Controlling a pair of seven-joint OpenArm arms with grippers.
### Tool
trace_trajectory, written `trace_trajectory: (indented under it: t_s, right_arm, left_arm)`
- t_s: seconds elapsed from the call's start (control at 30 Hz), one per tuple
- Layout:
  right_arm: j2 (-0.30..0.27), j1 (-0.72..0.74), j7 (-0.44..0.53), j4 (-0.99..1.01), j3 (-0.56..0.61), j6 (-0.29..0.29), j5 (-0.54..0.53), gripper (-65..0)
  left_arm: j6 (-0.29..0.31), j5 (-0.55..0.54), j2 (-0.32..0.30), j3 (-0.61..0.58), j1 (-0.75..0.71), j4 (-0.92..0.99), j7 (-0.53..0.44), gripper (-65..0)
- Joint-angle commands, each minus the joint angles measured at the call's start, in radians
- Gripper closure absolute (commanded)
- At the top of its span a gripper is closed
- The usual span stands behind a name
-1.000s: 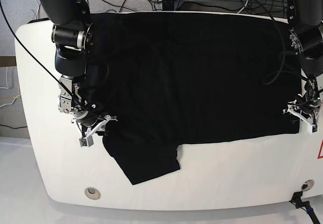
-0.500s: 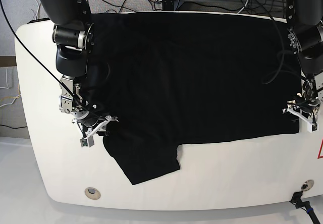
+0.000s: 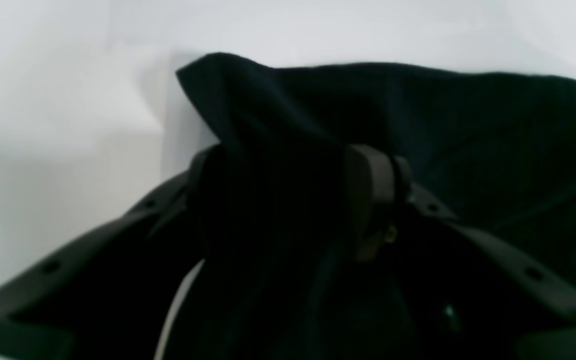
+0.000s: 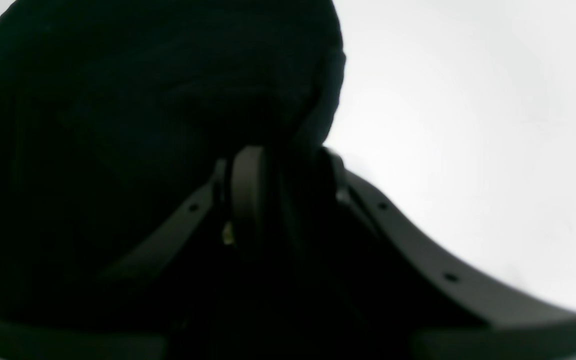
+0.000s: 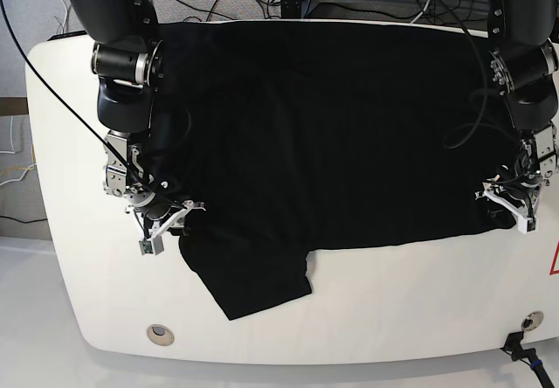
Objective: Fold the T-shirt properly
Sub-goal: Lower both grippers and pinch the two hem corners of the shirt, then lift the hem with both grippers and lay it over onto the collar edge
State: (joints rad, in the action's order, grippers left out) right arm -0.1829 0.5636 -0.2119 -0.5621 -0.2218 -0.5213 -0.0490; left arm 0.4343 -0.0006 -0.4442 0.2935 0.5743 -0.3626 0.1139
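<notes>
The black T-shirt (image 5: 332, 135) lies spread plain side up on the white table (image 5: 393, 301), with one sleeve (image 5: 253, 279) sticking out toward the front edge. No print shows. My right gripper (image 5: 170, 222) is at the shirt's left front edge, part open around a fold of the black cloth (image 4: 143, 75), as the right wrist view shows (image 4: 283, 160). My left gripper (image 5: 507, 206) is at the shirt's right front corner. In the left wrist view it (image 3: 278, 165) is closing on a bunched corner of the cloth (image 3: 468, 115).
Cables (image 5: 218, 3) hang behind the table's back edge. Two round holes (image 5: 159, 334) (image 5: 527, 322) sit near the front corners. A red mark (image 5: 554, 261) is at the right edge. Bare white table shows along the front and the sides.
My left gripper has moved a little inward, to the left in the base view, but the shirt's right front corner has hardly moved. My right gripper has hardly moved.
</notes>
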Motion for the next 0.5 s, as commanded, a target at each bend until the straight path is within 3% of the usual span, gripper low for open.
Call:
trace_trajectory:
  t_s: [0.0,0.2,0.27,0.37,0.47]
  right_arm:
    - [-0.002,0.008,-0.048,-0.002,0.002,0.002,0.022,-16.3]
    - [0.0,0.008,-0.045,-0.002,0.002,0.002,0.022,-15.6]
    - [0.0,0.008,-0.044,-0.002,0.002,0.002,0.022,-11.7]
    - [0.0,0.008,-0.044,-0.002,0.002,0.002,0.022,0.0]
    - [0.0,0.009,-0.045,-0.002,0.002,0.002,0.022,0.0]
  left_arm:
    - [0.001,-0.008,-0.015,0.0,0.023,-0.013,-0.004,-27.9]
    - [0.001,-0.009,-0.017,0.0,0.008,-0.019,-0.009,-1.6]
    - [0.001,-0.009,-0.017,0.0,0.008,-0.019,-0.009,0.0]
    - [0.001,-0.009,-0.017,0.0,0.008,-0.019,-0.009,0.0]
    - [0.001,-0.009,-0.017,0.0,0.008,-0.019,-0.01,0.0]
